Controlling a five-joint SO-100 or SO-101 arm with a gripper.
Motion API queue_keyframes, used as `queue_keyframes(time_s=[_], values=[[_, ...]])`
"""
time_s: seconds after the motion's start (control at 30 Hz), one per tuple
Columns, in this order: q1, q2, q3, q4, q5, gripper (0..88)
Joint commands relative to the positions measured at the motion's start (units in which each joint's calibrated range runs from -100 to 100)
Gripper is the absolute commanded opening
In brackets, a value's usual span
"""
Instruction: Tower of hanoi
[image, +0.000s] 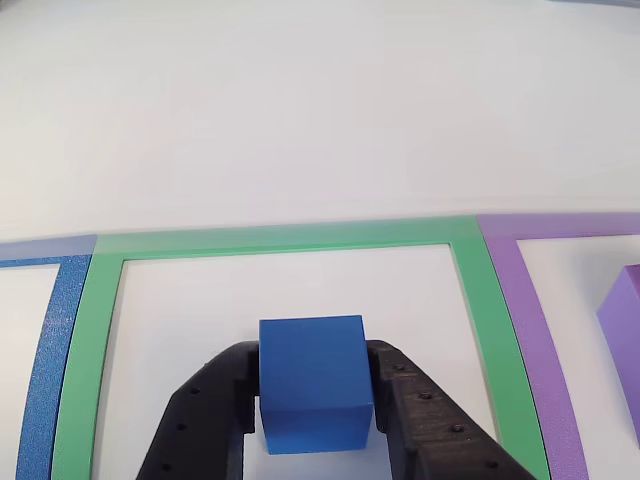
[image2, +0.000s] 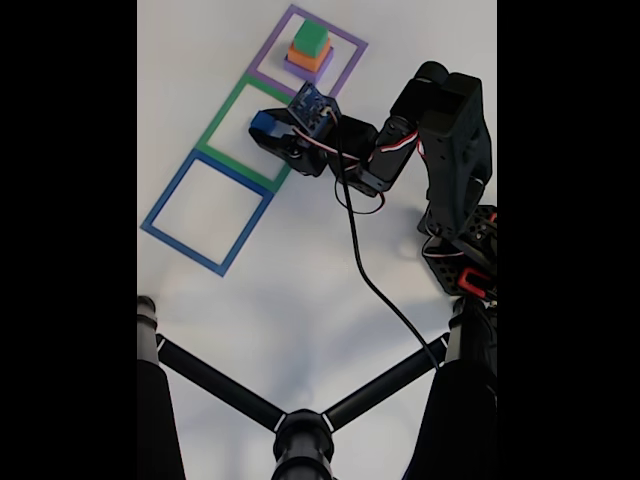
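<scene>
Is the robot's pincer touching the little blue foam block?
Touching. In the other view, the black pincer has a finger pressed flat against each side of the small blue foam block, with no gap showing.

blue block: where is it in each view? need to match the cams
Other view: blue block bottom centre, between the claw fingers, inside the green tape square.
Fixed view: blue block upper centre, at the claw tip, over the green tape square.
Shared landmark: the green tape square.
</scene>
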Motion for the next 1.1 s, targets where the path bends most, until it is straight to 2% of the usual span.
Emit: queue_keyframes(time_s=[0.0,0.17,0.33,0.47,0.57,0.7,0.8,0.9,1.07], values=[[1.2,0.5,-0.9,-2.5,0.0,10.4],[2.0,1.0,-0.3,-3.5,0.0,22.3],[2.4,-1.6,-0.3,-3.2,0.0,24.7],[2.5,-11.7,0.3,5.0,0.0,24.3],[3.0,-23.2,-0.3,18.2,0.0,22.3],[4.0,-39.9,-5.9,44.0,0.0,16.7],[5.1,-49.6,-12.0,63.3,0.0,7.8],[6.4,-56.4,-17.1,77.7,0.0,1.8],[8.8,-61.7,-32.1,103.8,0.0,0.0]])
